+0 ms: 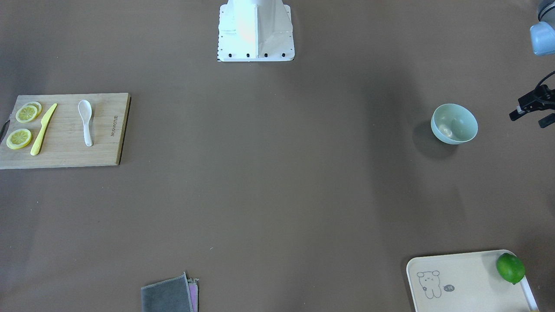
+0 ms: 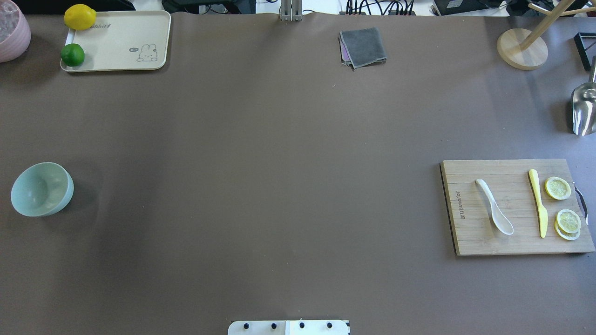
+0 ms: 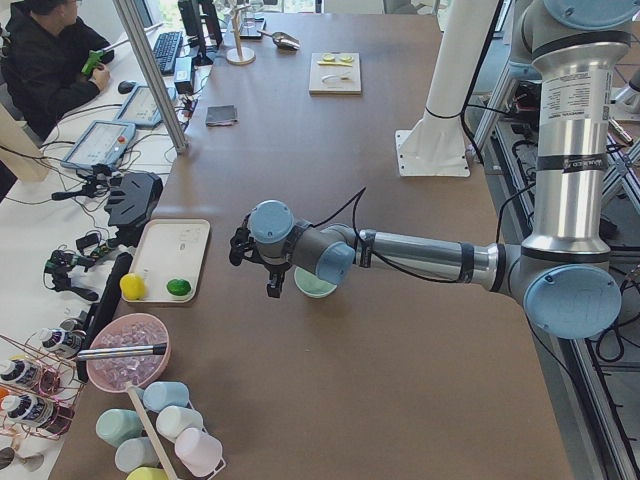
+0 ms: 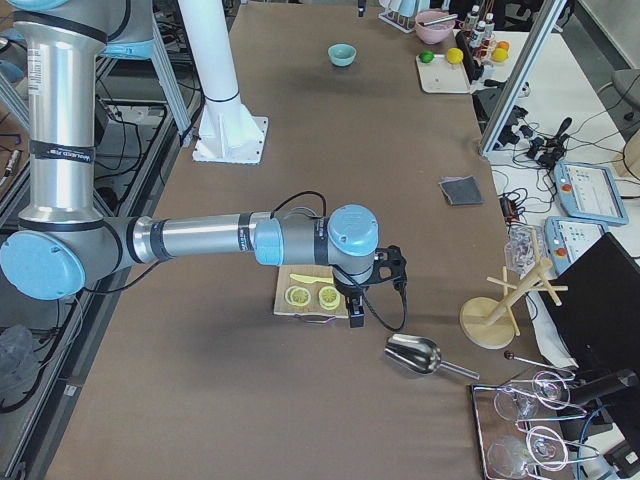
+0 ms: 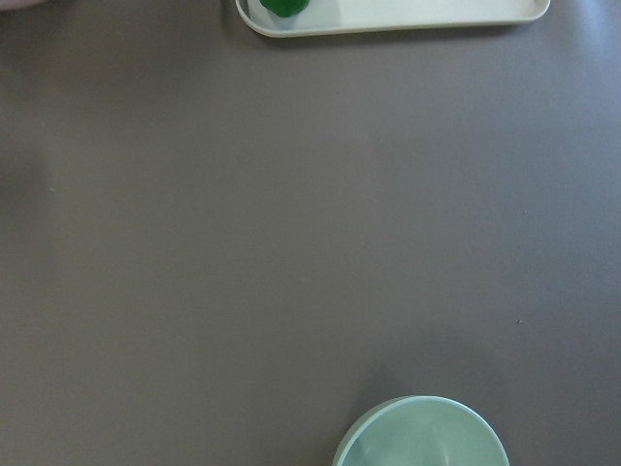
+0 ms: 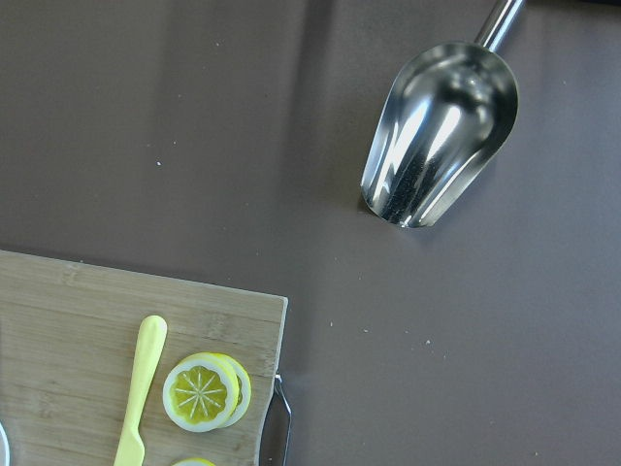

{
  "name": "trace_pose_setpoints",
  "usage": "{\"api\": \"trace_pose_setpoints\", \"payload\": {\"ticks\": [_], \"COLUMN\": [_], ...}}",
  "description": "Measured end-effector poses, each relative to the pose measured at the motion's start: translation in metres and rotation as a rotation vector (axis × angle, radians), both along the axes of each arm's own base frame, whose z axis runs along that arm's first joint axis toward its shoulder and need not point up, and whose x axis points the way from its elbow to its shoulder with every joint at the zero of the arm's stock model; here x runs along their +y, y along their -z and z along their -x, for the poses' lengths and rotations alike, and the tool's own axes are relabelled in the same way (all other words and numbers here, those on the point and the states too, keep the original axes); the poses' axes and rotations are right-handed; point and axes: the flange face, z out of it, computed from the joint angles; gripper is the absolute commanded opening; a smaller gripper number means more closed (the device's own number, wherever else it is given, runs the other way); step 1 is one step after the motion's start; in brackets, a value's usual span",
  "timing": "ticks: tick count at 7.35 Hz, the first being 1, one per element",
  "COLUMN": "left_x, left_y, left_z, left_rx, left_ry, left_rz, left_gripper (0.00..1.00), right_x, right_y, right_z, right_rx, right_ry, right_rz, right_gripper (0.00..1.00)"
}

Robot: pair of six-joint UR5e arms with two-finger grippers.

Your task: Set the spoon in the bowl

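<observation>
We recommend right gripper (image 4: 352, 312), open, take spoon (image 2: 494, 206) handle at overhead frame's right; left gripper (image 1: 528, 119) apart near bowl (image 2: 42, 189).

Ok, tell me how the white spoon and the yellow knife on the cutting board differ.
The spoon is glossy white; the knife is yellow. The spoon ends in an oval scoop, the knife in a flat narrow blade. The knife lies beside the lemon slices, the spoon nearer the printed edge of the cutting board. Both lie flat on it, apart.
</observation>
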Motion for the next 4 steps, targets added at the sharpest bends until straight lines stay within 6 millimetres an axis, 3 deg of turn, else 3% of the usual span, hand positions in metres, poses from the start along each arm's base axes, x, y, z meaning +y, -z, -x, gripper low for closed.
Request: {"api": "trace_pose_setpoints", "payload": {"ticks": [2,4], "left_x": [0.013,0.023], "left_y": [-0.035,-0.05], "left_z": [-0.029,-0.064], "left_rx": [-0.013,-0.017], "left_ry": [-0.033,-0.087], "left_rz": [-0.048,-0.062], "left_gripper": [0.98,0.98], "right_x": [0.001,0.0], "right_y": [0.002,0.004], "right_z": [0.002,0.003], "right_rx": [-0.029,-0.034], "right_ry": [0.002,0.001], "right_rz": [-0.002,-0.004], "right_gripper": [1.0,1.0]}}
